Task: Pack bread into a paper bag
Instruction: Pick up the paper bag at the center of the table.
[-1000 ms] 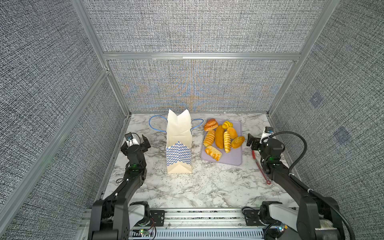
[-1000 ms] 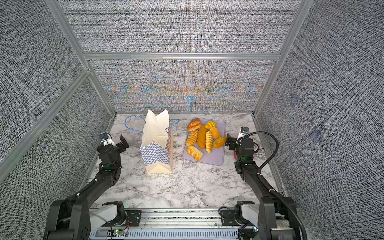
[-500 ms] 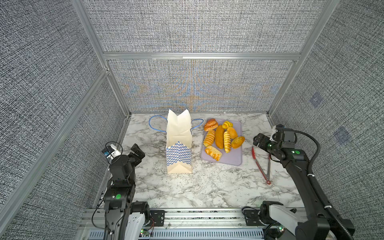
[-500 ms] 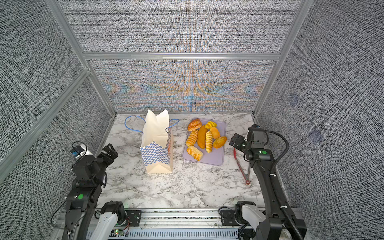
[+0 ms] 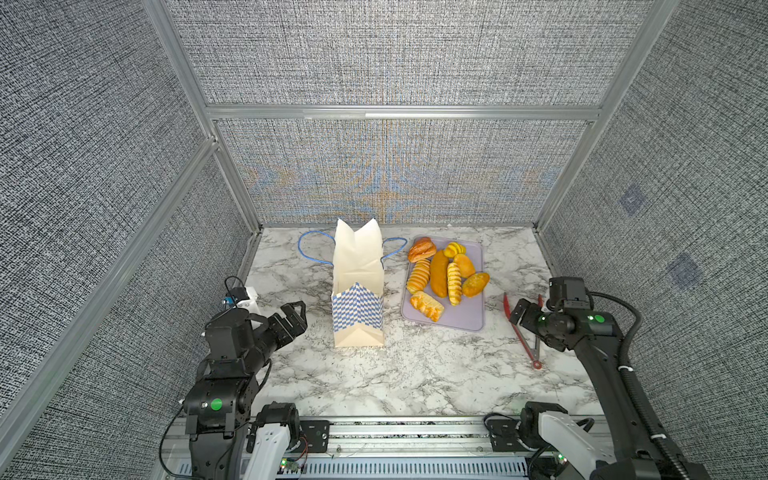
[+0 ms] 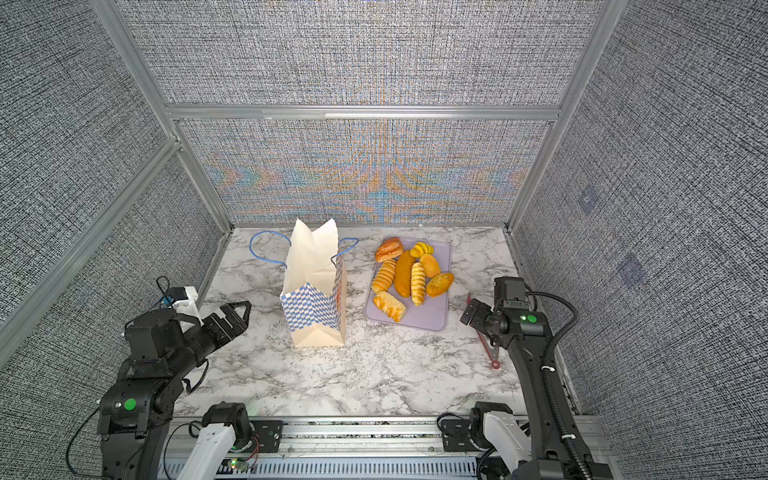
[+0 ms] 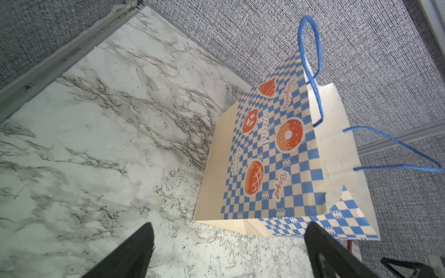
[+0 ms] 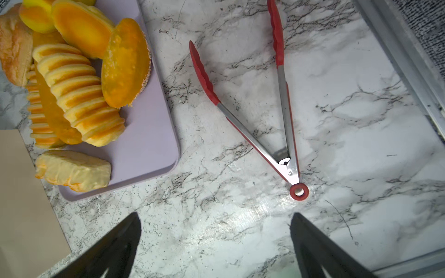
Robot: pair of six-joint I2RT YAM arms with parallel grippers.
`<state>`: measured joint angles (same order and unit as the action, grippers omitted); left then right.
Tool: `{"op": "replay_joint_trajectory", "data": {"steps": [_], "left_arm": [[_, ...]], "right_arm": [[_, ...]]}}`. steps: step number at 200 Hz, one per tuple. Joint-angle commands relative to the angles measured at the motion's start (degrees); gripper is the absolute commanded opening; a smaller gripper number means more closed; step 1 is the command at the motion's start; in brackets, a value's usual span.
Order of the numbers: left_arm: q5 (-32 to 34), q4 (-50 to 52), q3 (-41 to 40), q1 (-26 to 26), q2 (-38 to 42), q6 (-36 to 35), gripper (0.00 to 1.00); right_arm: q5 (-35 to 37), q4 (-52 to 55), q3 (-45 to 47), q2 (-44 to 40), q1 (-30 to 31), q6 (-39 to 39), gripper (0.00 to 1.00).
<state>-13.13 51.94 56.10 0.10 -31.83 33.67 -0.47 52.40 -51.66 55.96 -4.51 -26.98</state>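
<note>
8 pcs bread (image 5: 439, 273), all on 1 lilac tray (image 5: 469, 316) at right-rear of bench (image 5: 415, 374); none seen in the bag. Mix: 2 long ridged, 1 short ridged, 3 smooth ovals (1 speckled), 1 brown croissant-type, 1 pale flaky pc at tray's near edge. Glossy, yellow to orange-brown.

1 paper bag (image 5: 357, 266) upright, mouth open, just left of tray w/ a gap btwn. Cream, blue/white check band, 2 blue cord handles drooping outward.

1 pr red tongs (image 8: 283, 106) flat on bench, right of tray.

Left fingers (image 7: 130, 257) spread wide, empty, near the bag. Right fingers (image 8: 115, 250) likewise spread, empty, near the tongs' hinge end, not touching.
</note>
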Motion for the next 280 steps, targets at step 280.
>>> {"op": "replay_joint_trajectory", "data": {"steps": [280], "left_arm": [[0.5, -5.39, 25.91, -14.14, -46.44, -14.23, 0.62]], "right_arm": [[11.81, 1.46, -7.05, 7.17, 16.68, -2.39, 0.94]]}}
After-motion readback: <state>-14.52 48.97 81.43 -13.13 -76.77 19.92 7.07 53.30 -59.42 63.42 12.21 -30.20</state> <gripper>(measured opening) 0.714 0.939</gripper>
